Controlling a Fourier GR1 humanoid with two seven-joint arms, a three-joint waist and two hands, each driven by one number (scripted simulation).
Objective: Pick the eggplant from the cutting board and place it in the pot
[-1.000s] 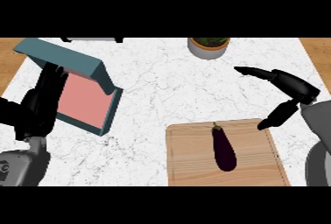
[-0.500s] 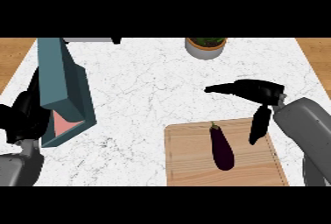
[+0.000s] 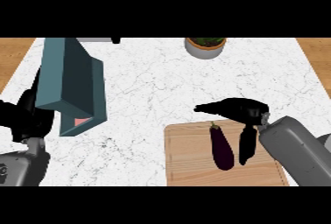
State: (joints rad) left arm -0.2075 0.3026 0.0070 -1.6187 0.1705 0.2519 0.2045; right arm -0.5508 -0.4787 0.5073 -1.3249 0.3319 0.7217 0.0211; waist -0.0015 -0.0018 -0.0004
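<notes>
My right robot hand (image 3: 239, 110) hangs open above the cutting board (image 3: 187, 157), fingers (image 3: 246, 146) straight, just beside the eggplant (image 3: 221, 147): dark purple, glossy, slim (stem end away from me), lying lengthwise on the board. My left robot hand (image 3: 22, 119) touches the tilted teal pot (image 3: 70, 83); grip unclear.

I see the table (image 3: 161, 87) evenly and brightly lit, its white marble showing no glare or hot spots. Light seems soft and diffuse; I can't place a source. Shadows are faint: only a slight darkening under the teal box (image 3: 68, 83) and beside the eggplant (image 3: 222, 146) on the board (image 3: 187, 157). The black right hand (image 3: 241, 111) reads as a near-flat silhouette with little surface detail. Edges look a bit soft throughout, with no visible bending toward the borders.
</notes>
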